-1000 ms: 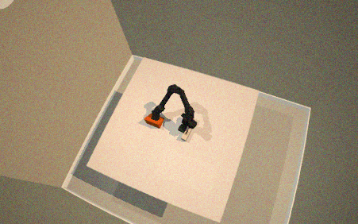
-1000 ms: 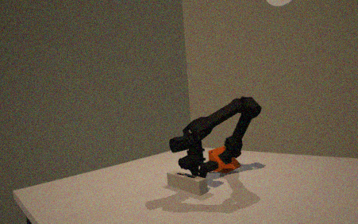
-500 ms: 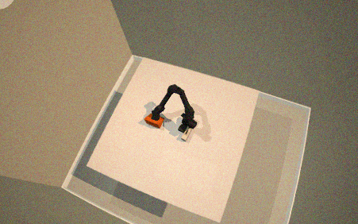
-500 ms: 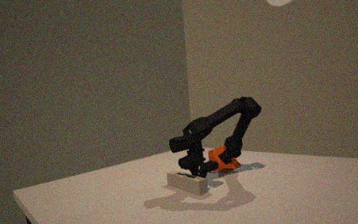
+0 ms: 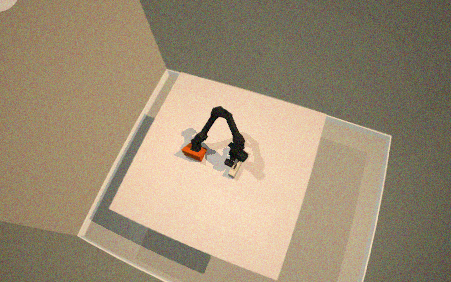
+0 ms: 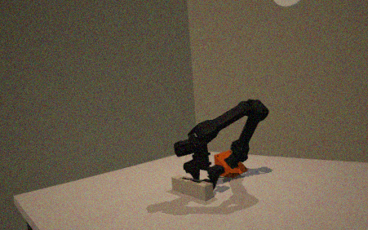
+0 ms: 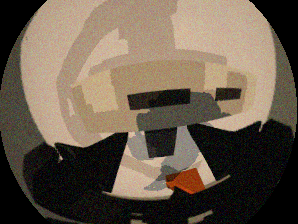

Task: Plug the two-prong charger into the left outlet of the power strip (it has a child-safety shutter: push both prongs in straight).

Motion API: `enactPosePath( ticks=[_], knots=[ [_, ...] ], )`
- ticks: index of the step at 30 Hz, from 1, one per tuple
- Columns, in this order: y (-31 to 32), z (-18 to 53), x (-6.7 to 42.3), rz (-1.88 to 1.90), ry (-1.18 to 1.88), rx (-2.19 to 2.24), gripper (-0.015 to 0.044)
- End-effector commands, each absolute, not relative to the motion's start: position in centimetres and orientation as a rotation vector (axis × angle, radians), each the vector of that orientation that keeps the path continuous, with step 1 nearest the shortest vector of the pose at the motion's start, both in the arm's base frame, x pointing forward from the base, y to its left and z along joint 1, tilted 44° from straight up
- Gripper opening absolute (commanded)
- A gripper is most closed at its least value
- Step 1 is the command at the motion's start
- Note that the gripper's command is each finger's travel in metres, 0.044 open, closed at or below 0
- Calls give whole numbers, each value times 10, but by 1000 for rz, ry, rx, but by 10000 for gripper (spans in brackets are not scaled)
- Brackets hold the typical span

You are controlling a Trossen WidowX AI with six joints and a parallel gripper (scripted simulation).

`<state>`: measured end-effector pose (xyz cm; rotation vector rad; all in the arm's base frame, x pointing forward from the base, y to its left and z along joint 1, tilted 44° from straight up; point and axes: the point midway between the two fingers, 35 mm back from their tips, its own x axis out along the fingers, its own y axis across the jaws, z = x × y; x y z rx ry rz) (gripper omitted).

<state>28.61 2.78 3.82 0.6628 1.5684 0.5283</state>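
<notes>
Black hand (image 6: 200,173) spread over boxy cream strip (image 6: 192,187).

Black jointed arm (image 6: 224,119), orange base (image 5: 194,152)

two plain olive-grey walls (image 6: 82,81) meet in a vertical corner behind a pale pinkish-white tabletop (image 6: 306,196). a round bright patch of light (image 6: 286,2) sits high on the right-hand wall. from above, the tabletop (image 5: 275,200) lies on a greyish floor (image 5: 355,165) edged by a thin pale border, with darker grey bands along two sides. soft shadows fall across the tabletop.
</notes>
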Motion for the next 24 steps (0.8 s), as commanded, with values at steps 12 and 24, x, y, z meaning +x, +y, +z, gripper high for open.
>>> enactPosePath(
  ticks=[12, 24],
  knots=[
    [28, 38, 281, 531, 1561, 664, 440],
    [29, 38, 276, 533, 1556, 664, 440]
  ],
)
